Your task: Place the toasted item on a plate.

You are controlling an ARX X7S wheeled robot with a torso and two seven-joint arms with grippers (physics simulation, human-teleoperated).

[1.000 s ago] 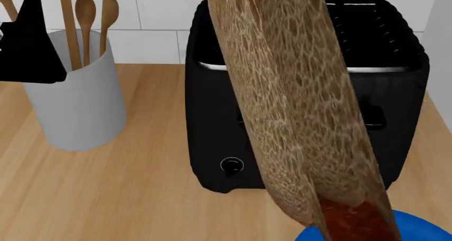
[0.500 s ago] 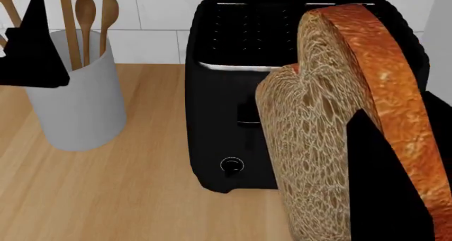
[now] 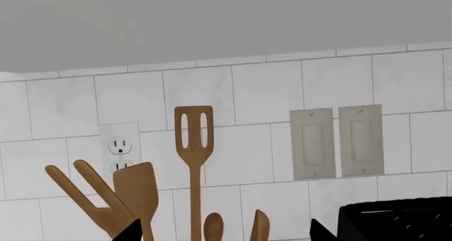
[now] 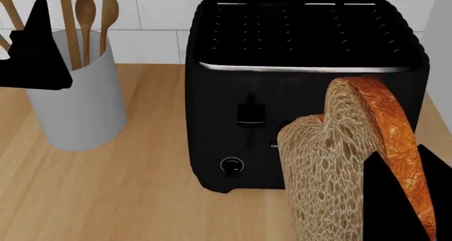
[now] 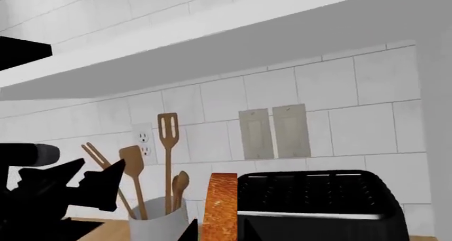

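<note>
The toasted slice of bread [image 4: 332, 172] stands upright in front of the black toaster [image 4: 297, 45], tan porous face toward me, orange-brown crust on its right edge. My right gripper [image 4: 403, 193] is shut on it, black fingers showing at its lower right. In the right wrist view the crust [image 5: 220, 209] rises between the fingertips. The blue plate is hidden. My left gripper [image 4: 32, 50] hangs at the far left by the utensil crock; its fingertips [image 3: 130, 231] stand wide apart, open and empty.
A white crock [image 4: 78, 98] of wooden spoons and spatulas stands on the wooden counter [image 4: 120, 188] left of the toaster. A white tiled wall [image 3: 233, 92] with an outlet [image 3: 118, 145] and switches [image 3: 335, 140] runs behind.
The right gripper has lowered the bread and drawn it right, from covering the toaster's middle to standing low in front of it. The blue plate edge seen earlier is now covered.
</note>
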